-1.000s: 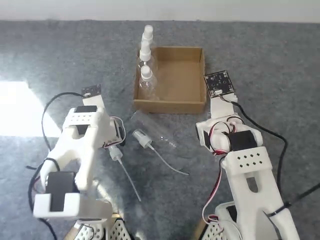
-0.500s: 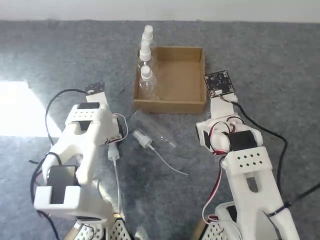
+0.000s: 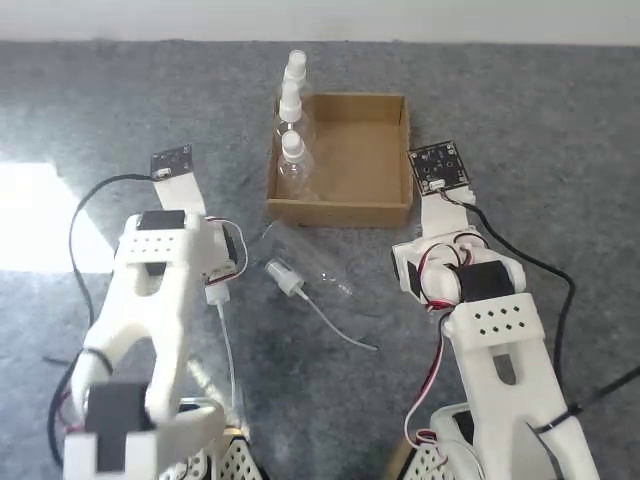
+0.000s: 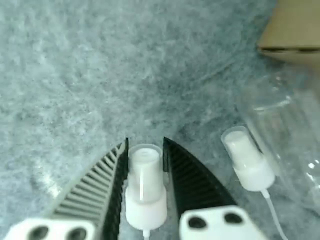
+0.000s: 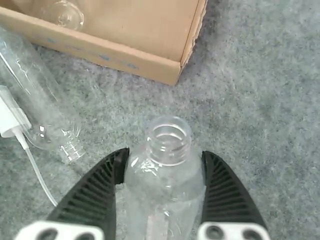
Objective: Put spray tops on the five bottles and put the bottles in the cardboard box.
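My left gripper [image 4: 145,146] is shut on a white spray top [image 4: 145,187], held above the table left of the box; its thin tube [image 3: 229,350] hangs toward the front. My right gripper [image 5: 165,157] is shut on an open-necked clear bottle [image 5: 167,142], upright near the box's front right corner. Between the arms a second clear bottle [image 3: 305,262] lies on its side, with a loose spray top [image 3: 283,276] and its tube beside it. The cardboard box [image 3: 385,150] stands at the back. Three topped bottles [image 3: 292,158] line its left side.
The grey table [image 3: 560,130] has free room to the right of the box and at the far left. A bright patch of light [image 3: 30,215] falls on the left edge. The right arm [image 3: 490,310] has cables looping out to the right.
The left arm has drawn back and to the left with the spray top in its gripper. The tube has swung from a diagonal to pointing straight at the front. The right arm has kept still.
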Tool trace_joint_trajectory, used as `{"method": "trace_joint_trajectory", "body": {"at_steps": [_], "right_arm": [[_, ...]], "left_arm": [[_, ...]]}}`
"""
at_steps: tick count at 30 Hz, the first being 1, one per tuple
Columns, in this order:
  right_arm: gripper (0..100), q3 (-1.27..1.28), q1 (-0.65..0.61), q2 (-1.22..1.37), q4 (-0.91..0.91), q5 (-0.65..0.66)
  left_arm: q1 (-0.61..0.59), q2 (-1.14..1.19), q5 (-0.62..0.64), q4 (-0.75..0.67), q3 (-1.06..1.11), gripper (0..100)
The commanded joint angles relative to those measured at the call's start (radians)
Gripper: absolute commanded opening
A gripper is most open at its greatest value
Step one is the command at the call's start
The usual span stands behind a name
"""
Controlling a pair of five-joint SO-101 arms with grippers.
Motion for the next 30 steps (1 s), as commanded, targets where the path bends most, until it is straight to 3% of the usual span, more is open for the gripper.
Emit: {"method": "trace_joint_trajectory", "body": {"at_steps": [1, 10, 21, 30], "right_arm": [[8.5, -0.014, -0.008, -0.038, -0.012, -0.006], [8.3, -0.014, -0.081, -0.039, 0.018, -0.009], [8.3, -0.005, -0.084, -0.042, 0.01, -0.005], [8.3, 0.069, -0.085, -0.168, -0.024, -0.005]], "left_arm": [[-0.006, -0.184, 0.003, 0.011, 0.019, 1], [-0.008, -0.353, 0.003, -0.029, 0.062, 1], [-0.008, -0.605, 0.009, -0.038, 0.111, 1], [-0.008, -0.885, 0.011, -0.153, 0.266, 1]]}}
